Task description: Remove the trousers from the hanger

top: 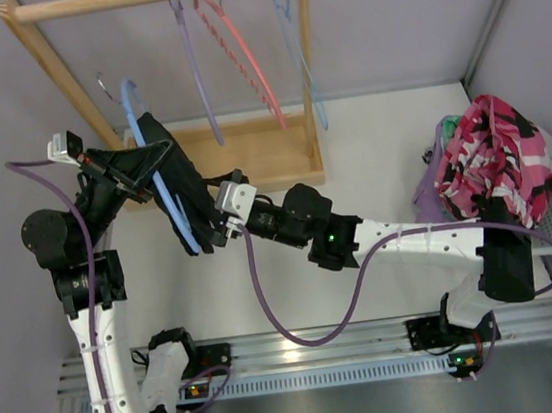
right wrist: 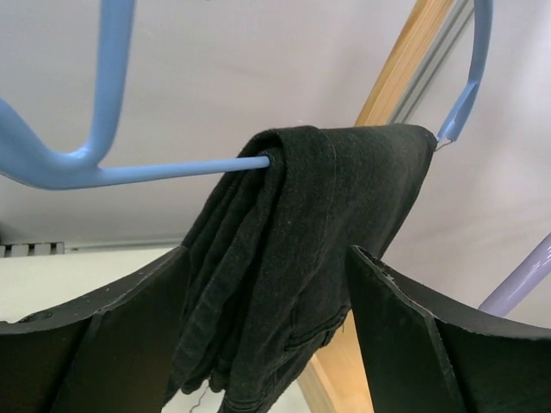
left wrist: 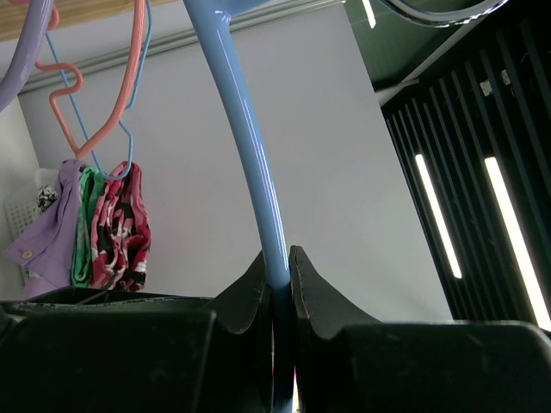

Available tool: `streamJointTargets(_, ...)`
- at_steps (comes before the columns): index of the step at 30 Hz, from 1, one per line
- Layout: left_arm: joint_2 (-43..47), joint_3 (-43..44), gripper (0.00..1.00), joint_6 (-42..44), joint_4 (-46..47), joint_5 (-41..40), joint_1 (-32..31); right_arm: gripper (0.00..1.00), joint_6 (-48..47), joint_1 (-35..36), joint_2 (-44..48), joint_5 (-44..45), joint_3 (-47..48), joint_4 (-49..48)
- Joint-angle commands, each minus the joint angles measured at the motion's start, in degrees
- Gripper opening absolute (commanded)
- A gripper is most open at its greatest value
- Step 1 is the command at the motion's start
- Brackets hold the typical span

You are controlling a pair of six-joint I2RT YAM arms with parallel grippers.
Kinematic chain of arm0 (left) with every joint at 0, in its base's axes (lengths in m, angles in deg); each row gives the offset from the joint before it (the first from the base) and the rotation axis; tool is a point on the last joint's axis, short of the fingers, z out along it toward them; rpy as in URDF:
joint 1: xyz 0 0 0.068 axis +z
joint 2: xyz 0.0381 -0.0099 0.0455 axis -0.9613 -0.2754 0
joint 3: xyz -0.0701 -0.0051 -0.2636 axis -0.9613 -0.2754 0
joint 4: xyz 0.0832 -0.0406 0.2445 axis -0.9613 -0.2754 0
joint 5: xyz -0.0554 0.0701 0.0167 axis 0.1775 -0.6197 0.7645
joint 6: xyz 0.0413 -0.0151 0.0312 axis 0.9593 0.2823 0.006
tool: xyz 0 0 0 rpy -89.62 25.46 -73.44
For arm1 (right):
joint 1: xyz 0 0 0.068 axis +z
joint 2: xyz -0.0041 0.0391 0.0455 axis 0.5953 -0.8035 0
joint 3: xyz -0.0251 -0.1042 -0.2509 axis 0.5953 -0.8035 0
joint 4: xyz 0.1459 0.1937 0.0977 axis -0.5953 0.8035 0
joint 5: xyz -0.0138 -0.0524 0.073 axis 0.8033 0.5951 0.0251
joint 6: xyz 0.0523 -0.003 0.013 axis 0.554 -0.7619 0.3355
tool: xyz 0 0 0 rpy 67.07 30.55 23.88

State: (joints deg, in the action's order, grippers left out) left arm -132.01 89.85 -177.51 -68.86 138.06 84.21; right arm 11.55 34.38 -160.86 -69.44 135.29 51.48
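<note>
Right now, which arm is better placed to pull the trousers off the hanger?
Right. The right gripper is open with the trousers hanging between its fingers; the left gripper is shut on the hanger, steadying it.

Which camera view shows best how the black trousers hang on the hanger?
The right wrist view: the trousers fill it, draped over the bar of the hanger, between the open fingers of the right gripper. The top external view shows them only as a dark shape. The left wrist view shows only the hanger arm, no trousers.
</note>
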Motion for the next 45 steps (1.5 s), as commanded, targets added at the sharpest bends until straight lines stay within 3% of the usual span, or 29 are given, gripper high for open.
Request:
streamJointTargets(1, 1.2, 3.72, 0.0, 0.15, 9.75, -1.84, -0.44, 0.73, -1.01, -0.34, -1.45, 2.21, 2.96, -3.78)
streamJointTargets(7, 1.29, 4.07, 0.0, 0.06, 9.75, -2.19, -0.62, 0.67, -1.19, -1.3, -2.68, 2.04, 4.54, -2.82)
streamJointTargets(13, 1.29, 4.42, 0.0, -0.2, 9.75, -2.02, -0.62, 0.51, -1.1, -2.09, -3.21, 2.22, 4.9, -1.85)
streamJointTargets(20, 1.11, 4.68, 0.0, -0.55, 9.13, -1.84, -0.7, 0.5, -0.39, -3.94, -3.47, 1.51, 5.78, -0.17)
streamJointTargets(33, 0.76, 5.39, 0.0, -0.99, 8.87, -2.19, -0.97, 0.58, -0.05, -4.21, -7.69, -0.51, 9.47, -0.97)
streamJointTargets(36, 0.85, 4.95, 0.0, -0.99, 8.87, -2.28, -1.05, 0.62, 0.31, -4.21, -7.95, -0.6, 9.38, -1.23)
streamJointTargets(39, 0.85, 4.95, 0.0, -1.17, 8.87, -2.28, -1.06, 0.74, 0.57, -4.21, -8.65, -0.25, 10.25, -1.14)
streamJointTargets(42, 0.85, 5.21, 0.0, -1.17, 8.87, -2.02, -1.14, 0.72, 1.27, -4.82, -9.8, 0.46, 11.75, -0.79)
streamJointTargets(45, 0.85, 5.56, 0.0, -1.26, 8.87, -2.02, -1.14, 0.6, 2.68, -5.78, -10.76, -0.59, 13.94, 0.78)
